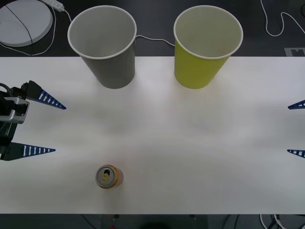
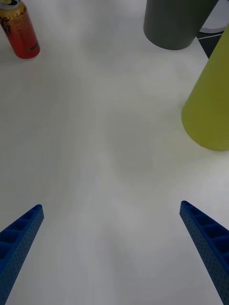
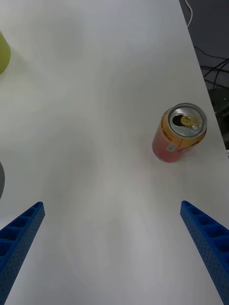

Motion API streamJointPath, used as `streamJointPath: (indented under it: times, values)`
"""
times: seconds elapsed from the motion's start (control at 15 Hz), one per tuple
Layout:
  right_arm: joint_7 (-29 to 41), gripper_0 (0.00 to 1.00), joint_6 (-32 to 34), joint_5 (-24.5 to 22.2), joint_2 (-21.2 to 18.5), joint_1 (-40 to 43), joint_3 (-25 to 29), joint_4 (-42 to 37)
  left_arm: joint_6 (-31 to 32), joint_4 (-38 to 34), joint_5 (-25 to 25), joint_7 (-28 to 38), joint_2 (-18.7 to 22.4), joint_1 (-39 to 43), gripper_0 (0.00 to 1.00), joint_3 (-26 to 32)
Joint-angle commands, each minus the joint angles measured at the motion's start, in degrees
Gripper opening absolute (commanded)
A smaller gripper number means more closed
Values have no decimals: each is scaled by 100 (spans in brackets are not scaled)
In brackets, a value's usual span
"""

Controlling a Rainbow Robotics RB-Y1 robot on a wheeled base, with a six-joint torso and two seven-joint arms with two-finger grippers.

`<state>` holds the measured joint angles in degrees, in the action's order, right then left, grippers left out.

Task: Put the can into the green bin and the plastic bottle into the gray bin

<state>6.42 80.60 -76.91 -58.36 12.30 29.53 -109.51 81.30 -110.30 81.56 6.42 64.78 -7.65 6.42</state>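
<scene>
A small orange-gold can (image 1: 109, 176) (image 3: 179, 133) (image 2: 19, 29) stands upright near the table's front edge, left of centre. At the back stand the gray bin (image 1: 103, 45) (image 2: 175, 23) on the left and the green bin (image 1: 206, 45) (image 2: 212, 102) on the right, both upright. My left gripper (image 1: 57, 129) (image 3: 112, 252) hovers open at the table's left edge, some way from the can, holding nothing. My right gripper (image 1: 296, 129) (image 2: 112, 252) is open at the right edge, with nothing between its fingers. The plastic bottle is out of view.
The white table (image 1: 190, 143) stretches wide between the arms. Behind its far edge lie a white round disc (image 1: 21, 21) and white cables (image 1: 279, 24) on a dark floor.
</scene>
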Motion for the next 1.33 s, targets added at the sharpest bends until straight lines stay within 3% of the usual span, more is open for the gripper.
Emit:
streamJointPath:
  times: [0.07, 0.67, 1.33]
  values:
    - [0, 100, 0, 1, 0, 0, 0, 0, 0, 0, 0, 0, 0, 0, 100, 0]
    - [0, 100, 0, 1, 0, 0, 0, 0, 17, 413, -387, -220, -9, 149, 100, -237]
    - [0, 100, 0, 1, 0, 0, 0, 0, -686, 2320, -1854, -3243, -79, 149, 100, -1731]
